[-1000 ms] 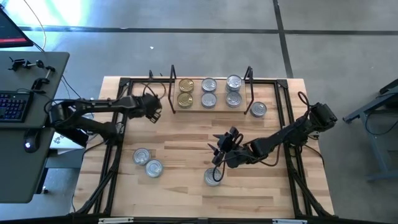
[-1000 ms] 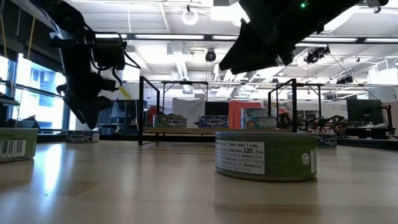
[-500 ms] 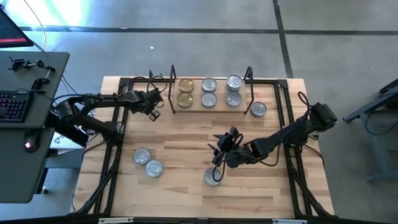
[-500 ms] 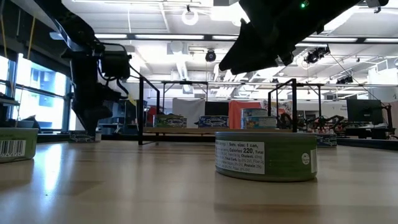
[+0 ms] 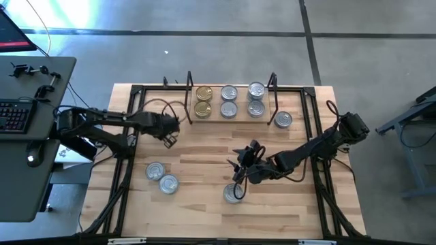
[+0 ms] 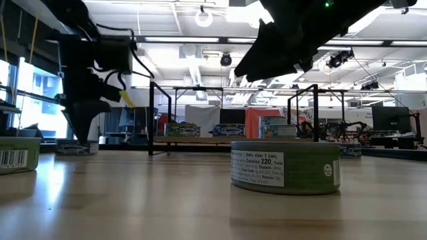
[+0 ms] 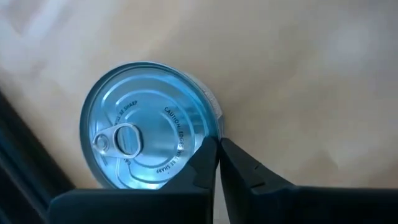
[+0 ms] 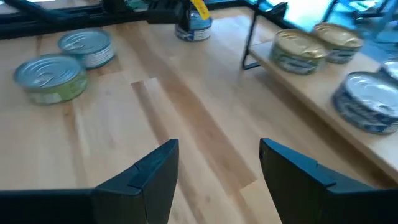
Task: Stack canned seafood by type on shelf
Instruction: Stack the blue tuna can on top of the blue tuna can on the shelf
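Low view, closest to the lens: what sits there?

A green-labelled tin [image 6: 283,167], flat on the table [image 5: 204,153] near its front edge, lid up. The right arm hangs over it.

And that arm's pincer?

The right gripper [image 8: 219,152] hovers well above the wood, just behind that tin, holding nothing. Its two dark fingers [image 8: 155,168] stand well apart, with bare planks showing between them.

Anything else at the front?

Off to the left, the front-left tin [image 5: 168,183] and the tin beside it [image 5: 155,170], both silver-lidded, almost touching each other.

Further back, then?

The left gripper [image 5: 169,133] is down low, left of the shelf. Its fingers [image 7: 208,165] are pressed together, tip to tip, clamping nothing. Right below them stands a blue-labelled tin [image 7: 149,124], silver lid and pull tab facing up. The fingertips sit at the tin's rim; whether they touch it I cannot tell.

And the shelf itself?

The shelf [image 5: 215,114] runs along the table's far edge, a wooden board between black wire ends. It carries the gold-lidded tins [image 5: 202,108] at its left end, two of them, and the silver-lidded tins [image 5: 228,109] in two columns to their right.

Any stragglers?

A lone tin [image 5: 283,120] rests on the table just outside the shelf's right end frame.
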